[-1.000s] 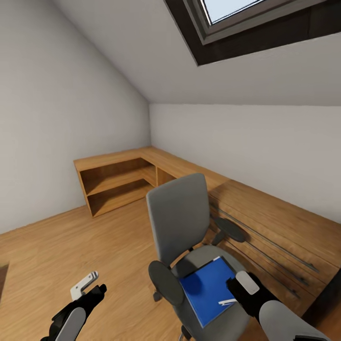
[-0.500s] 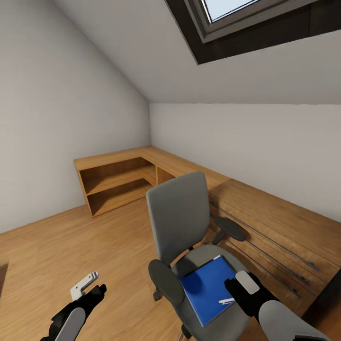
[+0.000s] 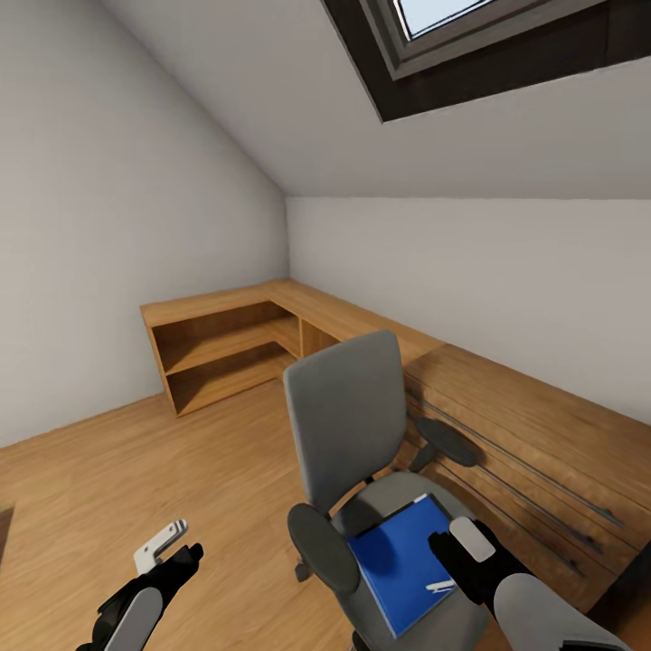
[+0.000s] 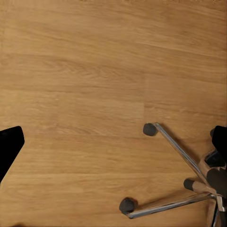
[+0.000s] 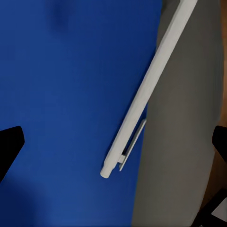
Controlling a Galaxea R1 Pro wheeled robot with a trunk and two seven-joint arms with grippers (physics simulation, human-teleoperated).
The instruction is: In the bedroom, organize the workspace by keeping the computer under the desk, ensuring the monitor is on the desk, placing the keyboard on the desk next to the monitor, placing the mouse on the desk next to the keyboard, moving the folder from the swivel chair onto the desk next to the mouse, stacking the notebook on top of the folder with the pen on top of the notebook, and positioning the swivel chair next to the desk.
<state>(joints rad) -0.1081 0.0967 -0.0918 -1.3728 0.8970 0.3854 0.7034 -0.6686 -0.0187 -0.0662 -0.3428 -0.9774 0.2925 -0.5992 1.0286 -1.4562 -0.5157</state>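
Note:
The swivel chair (image 3: 342,425), grey with black armrests, stands in the middle of the head view. The blue folder (image 3: 398,556) lies flat on its seat. The white pen (image 3: 441,586) rests at the folder's right edge. My right gripper (image 3: 455,562) hovers just above that edge. In the right wrist view it (image 5: 113,142) is open, its black fingertips (image 5: 9,146) wide apart on either side of the pen (image 5: 146,90). That pen lies where the folder (image 5: 71,94) meets the grey seat (image 5: 189,123). My left gripper (image 3: 172,547) is open and empty over the floor left of the chair.
A low light-wood cabinet (image 3: 226,339) with open shelves runs along the far walls, with drawers (image 3: 524,461) right behind the chair. Below the open left gripper (image 4: 113,142) are the wood floor (image 4: 71,71) and the chair's chrome spokes (image 4: 175,149) on casters. A skylight (image 3: 470,36) is overhead.
The chair with the folder and pen, and the skylight, sit slightly further right in the picture, so the camera seems to have shifted a little. Both grippers hold the same pose.

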